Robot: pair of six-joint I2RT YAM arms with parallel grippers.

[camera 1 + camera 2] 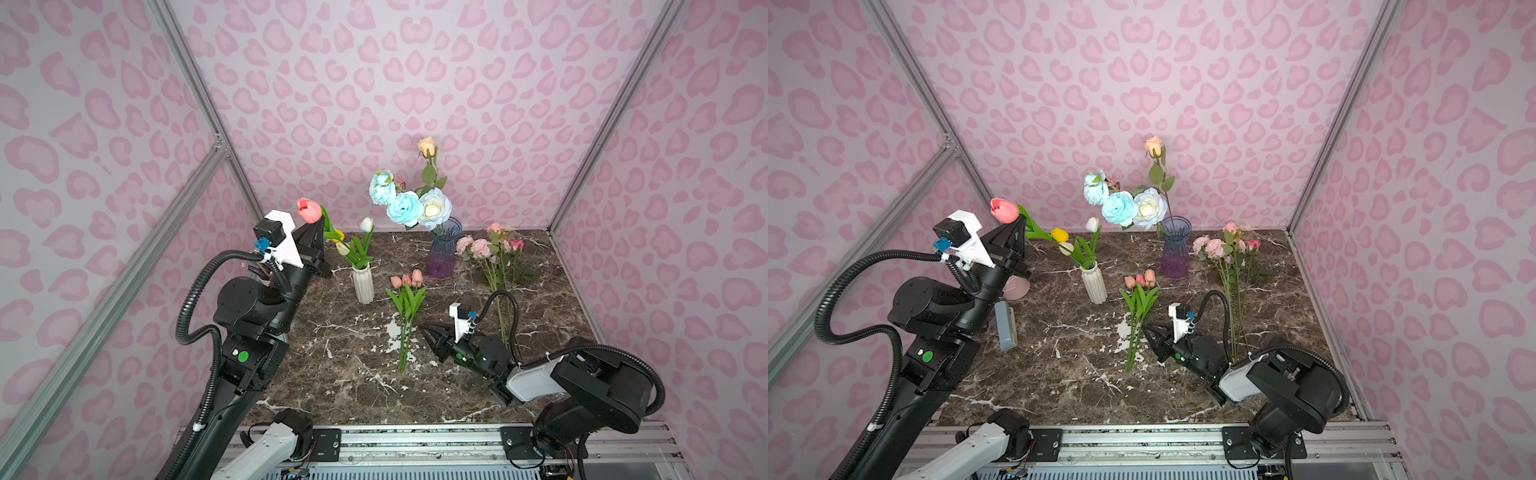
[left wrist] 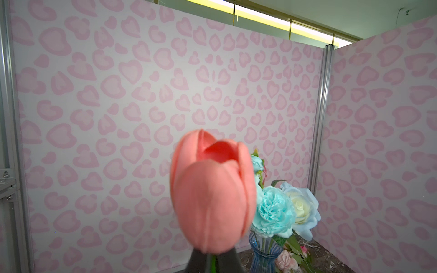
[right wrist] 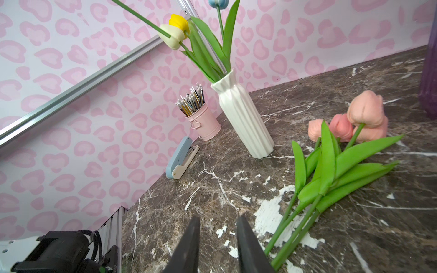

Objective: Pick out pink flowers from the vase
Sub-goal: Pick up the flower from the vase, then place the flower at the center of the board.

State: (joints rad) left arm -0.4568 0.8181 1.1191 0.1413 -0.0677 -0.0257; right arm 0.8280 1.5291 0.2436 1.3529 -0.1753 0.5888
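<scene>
My left gripper (image 1: 313, 227) (image 1: 1013, 227) (image 2: 214, 260) is raised high at the left, shut on the green stem just under a salmon-pink tulip (image 1: 309, 210) (image 1: 1004, 210) (image 2: 212, 193). The stem slants down toward the white ribbed vase (image 1: 363, 284) (image 3: 243, 118), which holds yellow and white tulips. Four pink tulips (image 1: 407, 280) (image 3: 354, 118) lie on the marble table. Pink roses and peonies (image 1: 482, 247) lie at the right. My right gripper (image 1: 424, 330) (image 3: 218, 218) hangs open and empty, low beside the lying tulips' stems.
A blue-purple glass vase (image 1: 442, 249) (image 2: 264, 257) at the back holds blue and white blooms and a tall peach rose (image 1: 427, 146). A pink pen cup (image 3: 204, 120) and a blue stapler (image 3: 182, 157) (image 1: 1007, 324) stand by the left wall. Patterned walls close three sides.
</scene>
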